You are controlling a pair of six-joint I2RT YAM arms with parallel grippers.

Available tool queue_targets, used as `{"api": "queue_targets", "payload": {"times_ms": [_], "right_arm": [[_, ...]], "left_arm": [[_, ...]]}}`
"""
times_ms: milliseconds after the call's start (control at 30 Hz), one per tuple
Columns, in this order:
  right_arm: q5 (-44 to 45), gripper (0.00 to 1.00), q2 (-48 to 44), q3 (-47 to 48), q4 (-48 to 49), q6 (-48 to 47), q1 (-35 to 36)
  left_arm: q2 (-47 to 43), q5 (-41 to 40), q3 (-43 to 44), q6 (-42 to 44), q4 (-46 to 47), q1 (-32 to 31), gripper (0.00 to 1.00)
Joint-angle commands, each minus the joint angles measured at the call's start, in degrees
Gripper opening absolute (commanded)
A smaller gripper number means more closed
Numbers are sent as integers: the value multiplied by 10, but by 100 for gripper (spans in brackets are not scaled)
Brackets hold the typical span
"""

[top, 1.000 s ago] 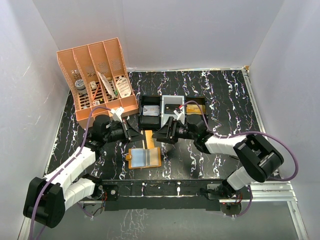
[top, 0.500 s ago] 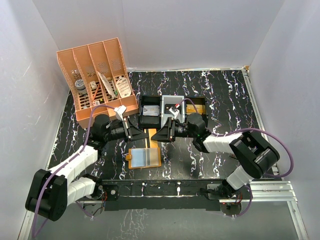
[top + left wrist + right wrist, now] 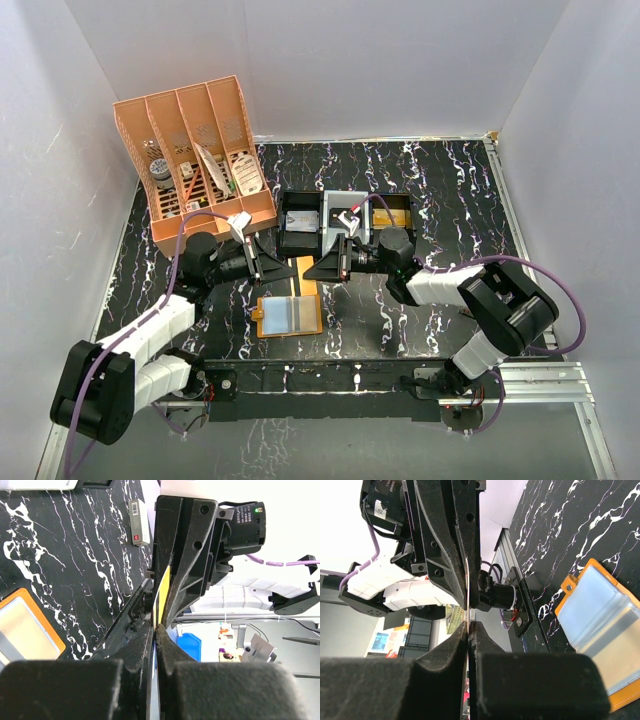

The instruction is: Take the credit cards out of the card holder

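Observation:
The card holder (image 3: 289, 315) lies open and flat near the table's front edge, orange-rimmed with pale blue panels; it also shows in the left wrist view (image 3: 27, 630) and the right wrist view (image 3: 600, 630). Above and behind it, my left gripper (image 3: 285, 268) and right gripper (image 3: 318, 268) meet tip to tip. Both are shut on one thin credit card (image 3: 161, 597), held edge-on with a yellow face. The left gripper (image 3: 157, 626) pinches its one end. At the opposite end of the credit card (image 3: 468, 592) the right gripper (image 3: 468, 624) pinches it.
A large orange slotted desk organizer (image 3: 195, 160) stands at the back left. Behind the grippers sit small black boxes (image 3: 300, 222), a grey box (image 3: 345, 205) and a gold-coloured block (image 3: 392, 215). A small white device (image 3: 138, 522) lies on the black marbled table (image 3: 450, 200).
The right gripper has moved left to meet the left gripper and shut on the card's free end. The left gripper stayed shut on the card, shifting slightly right.

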Motion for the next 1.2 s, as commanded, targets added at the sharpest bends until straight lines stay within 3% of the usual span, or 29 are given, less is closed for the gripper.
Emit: {"api": "queue_targets", "payload": {"times_ms": [0, 33, 67, 200, 300, 433, 733, 833, 967, 1033, 1167], "right_arm": [[-15, 0, -15, -4, 76, 14, -6], [-13, 0, -19, -6, 75, 14, -7], [-8, 0, -26, -7, 71, 11, -7], [70, 0, -102, -10, -71, -75, -12], [136, 0, -158, 6, -190, -157, -15], [209, 0, -225, 21, -325, -233, -33], [448, 0, -322, 96, -547, -405, -116], [408, 0, -272, 173, -628, -441, -216], [246, 0, -193, 228, -620, -454, -339], [226, 0, -159, 266, -633, -509, -341], [267, 0, -139, 279, -621, -726, -287]], "left_arm": [[-18, 11, -10, -2, 4, 4, 0], [-20, 8, -9, 3, -11, 4, 0], [-21, 5, -5, 11, -30, 4, 7], [-47, -34, 7, 46, -124, 5, 54], [-78, -81, 21, 82, -198, 5, 77], [-109, -154, 45, 130, -303, 6, 96], [-175, -305, 90, 213, -459, 6, 99], [-185, -320, 91, 216, -462, 6, 99], [-182, -318, 88, 218, -454, 6, 99], [-175, -314, 89, 221, -451, 6, 99], [-163, -308, 89, 227, -442, 6, 99]]}}
